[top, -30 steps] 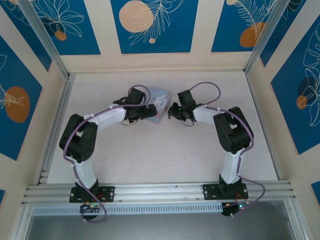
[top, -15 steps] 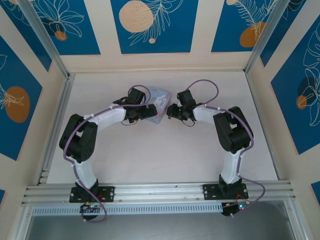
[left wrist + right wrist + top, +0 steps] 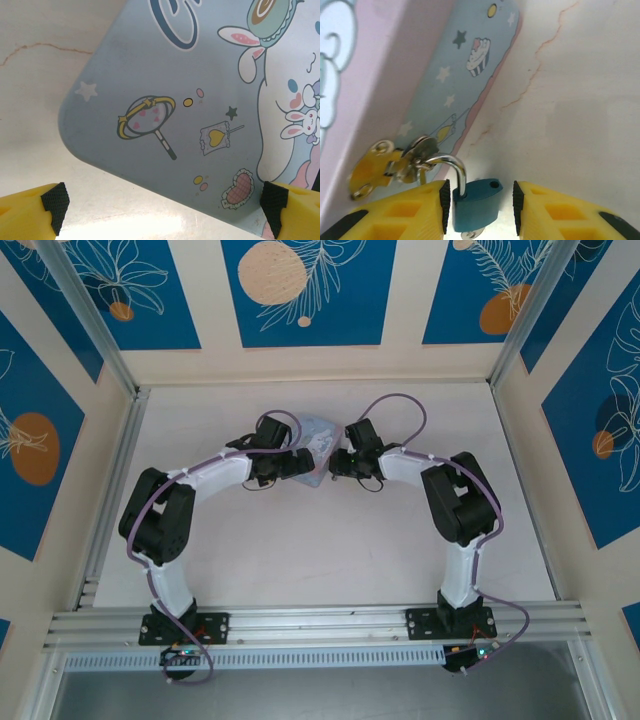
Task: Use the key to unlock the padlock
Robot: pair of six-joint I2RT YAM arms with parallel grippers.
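Count: 2 arms (image 3: pixel 215 472), 2 tools, 1 box (image 3: pixel 320 436), 1 padlock (image 3: pixel 476 205), 1 hasp (image 3: pixel 372 172). Box is pale blue w/ cartoon print and lies on worktop (image 3: pixel 330 540) at mid-rear. A tool sits at each side of it in top view. Re left tool (image 3: pixel 165 207): jaws spread wide, holding nothing. Its yellow fingers (image 3: pixel 25 217) w/ black pads (image 3: pixel 55 205) sit at the lower corners of the wrist view. Box's printed face and rounded corner lie just ahead. One pad overlaps the box edge in view; cannot tell if touching. Re right tool (image 3: pixel 480 202): jaws part open, straddling the padlock. Lock body is teal-blue and hangs at the box's side, btwn the two pads. Pad on view's left lies against the shackle (image 3: pixel 454 164) and body edge. A narrow strip of worktop shows btwn body and the other pad, so lock isn't clamped. Shackle is bright metal and runs up into the staple (image 3: pixel 420 150) of the yellow hasp on the box side. Its far leg is hidden behind a finger; cannot tell if latched. Small metal bit (image 3: pixel 470 234) shows under the lock body at frame edge; cannot tell whether it's the key. Worktop is pale w/ thin reddish crack lines.
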